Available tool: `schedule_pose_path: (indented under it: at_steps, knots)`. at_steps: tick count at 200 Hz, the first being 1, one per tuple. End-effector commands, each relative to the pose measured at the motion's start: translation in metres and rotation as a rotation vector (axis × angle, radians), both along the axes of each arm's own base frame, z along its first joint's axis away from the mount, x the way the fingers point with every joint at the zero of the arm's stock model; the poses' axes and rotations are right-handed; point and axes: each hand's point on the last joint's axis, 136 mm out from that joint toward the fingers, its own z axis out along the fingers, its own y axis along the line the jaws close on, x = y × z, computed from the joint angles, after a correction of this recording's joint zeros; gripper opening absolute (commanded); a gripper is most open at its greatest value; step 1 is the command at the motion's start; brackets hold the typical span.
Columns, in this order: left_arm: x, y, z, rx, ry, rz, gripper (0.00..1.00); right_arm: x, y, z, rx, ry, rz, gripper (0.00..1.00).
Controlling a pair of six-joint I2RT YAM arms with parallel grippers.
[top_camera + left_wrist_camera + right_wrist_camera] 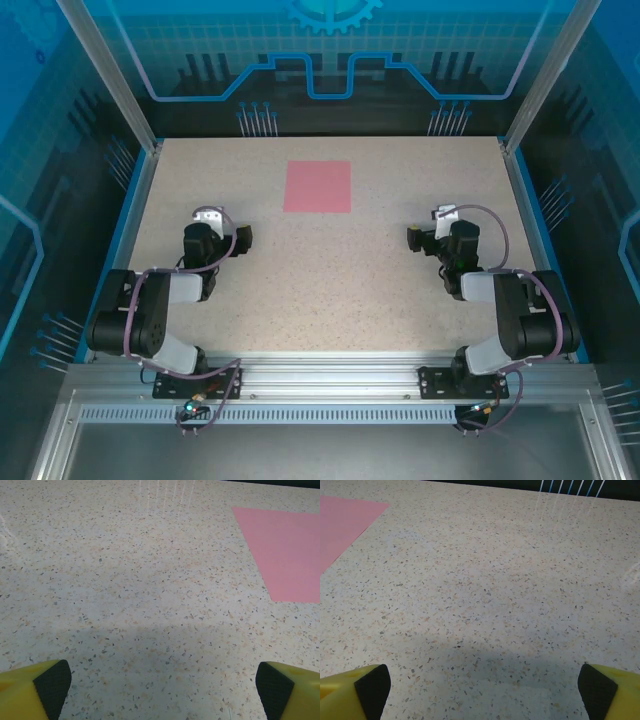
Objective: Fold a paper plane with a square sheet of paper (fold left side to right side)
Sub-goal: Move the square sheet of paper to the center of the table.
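Pink square sheet of paper (317, 186) on table (330, 290), clear of left gripper (162, 687) and right gripper (485, 689), jaws wide apart

One square sheet of paper (317, 186), two arms (148, 322) (522, 322).

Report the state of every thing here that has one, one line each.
square sheet of paper: lying flat on the table, unfolded, nothing touching it.
left gripper: open, empty, apart from the sheet.
right gripper: open, empty, apart from the sheet.
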Motion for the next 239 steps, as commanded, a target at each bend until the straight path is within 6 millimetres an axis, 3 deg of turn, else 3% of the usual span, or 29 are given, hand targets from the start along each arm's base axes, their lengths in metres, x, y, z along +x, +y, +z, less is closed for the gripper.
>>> schedule_pose_path:
  at_steps: [1, 179, 214, 239]
  knots:
    - [0.009, -0.002, 0.013, 0.017, -0.047, -0.012, 0.99, 0.009, 0.006, 0.012, 0.001, -0.043, 0.015, 1.0]
    - [0.009, -0.001, 0.014, 0.017, -0.049, -0.009, 0.99, 0.009, 0.006, 0.011, 0.005, -0.041, 0.018, 1.0]
    - [0.003, 0.01, 0.044, 0.019, -0.054, 0.056, 0.99, 0.008, 0.001, 0.014, 0.029, -0.037, 0.005, 1.0]
    - [-0.004, 0.009, 0.078, 0.024, -0.062, 0.051, 0.99, 0.006, -0.003, 0.035, 0.025, -0.021, -0.019, 1.0]
